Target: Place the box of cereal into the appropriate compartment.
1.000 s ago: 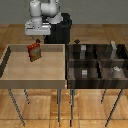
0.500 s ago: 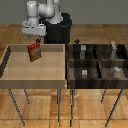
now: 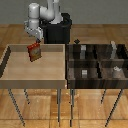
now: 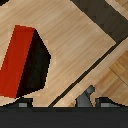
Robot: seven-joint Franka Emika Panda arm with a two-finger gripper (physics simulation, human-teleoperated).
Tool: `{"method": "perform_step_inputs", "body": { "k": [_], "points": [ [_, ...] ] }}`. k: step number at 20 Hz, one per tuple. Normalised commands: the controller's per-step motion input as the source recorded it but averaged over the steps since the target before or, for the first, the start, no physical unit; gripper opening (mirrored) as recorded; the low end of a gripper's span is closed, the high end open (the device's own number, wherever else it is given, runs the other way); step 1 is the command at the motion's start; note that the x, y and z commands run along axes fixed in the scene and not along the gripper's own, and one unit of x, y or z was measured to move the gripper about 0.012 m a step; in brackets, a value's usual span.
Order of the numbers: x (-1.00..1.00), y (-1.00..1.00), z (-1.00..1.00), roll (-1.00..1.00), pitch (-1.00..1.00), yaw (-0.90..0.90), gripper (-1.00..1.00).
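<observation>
The box of cereal [image 3: 34, 51] is a small red-orange box with a darker front. It stands, slightly tilted, at the far side of the light wooden tray [image 3: 35, 83] on the exterior view's left. My gripper [image 3: 36, 40] hangs just behind the box and does not hold it. In the wrist view the box [image 4: 20, 62] lies to one side on the tray floor. My gripper [image 4: 60, 102] is open, with its grey fingertips [image 4: 88, 96] at the picture's edge and nothing between them.
A dark organiser [image 3: 98, 62] with several compartments stands on the exterior view's right, beside the tray. Small grey-white items [image 3: 83, 72] sit in some compartments. The robot's black base [image 3: 57, 30] is behind the tray. The organiser's dark rim [image 4: 95, 65] shows in the wrist view.
The arm has swung a little toward the exterior view's left, bringing the gripper closer to the box. The box has not moved.
</observation>
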Motion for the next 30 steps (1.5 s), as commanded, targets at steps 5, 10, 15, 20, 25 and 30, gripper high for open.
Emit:
{"method": "perform_step_inputs", "body": {
  "k": [5,10,15,20,25,30],
  "points": [
    [0.00,0.00,0.00,0.00,0.00,0.00,1.00],
    [0.00,0.00,0.60,0.00,0.00,0.00,1.00],
    [0.00,0.40,0.00,0.00,0.00,0.00,1.00],
    [0.00,-0.20,0.00,0.00,0.00,0.00,1.00],
    [0.60,0.00,0.00,0.00,0.00,0.00,1.00],
    [0.00,-0.20,0.00,0.00,0.00,0.00,1.00]
  ]
}}
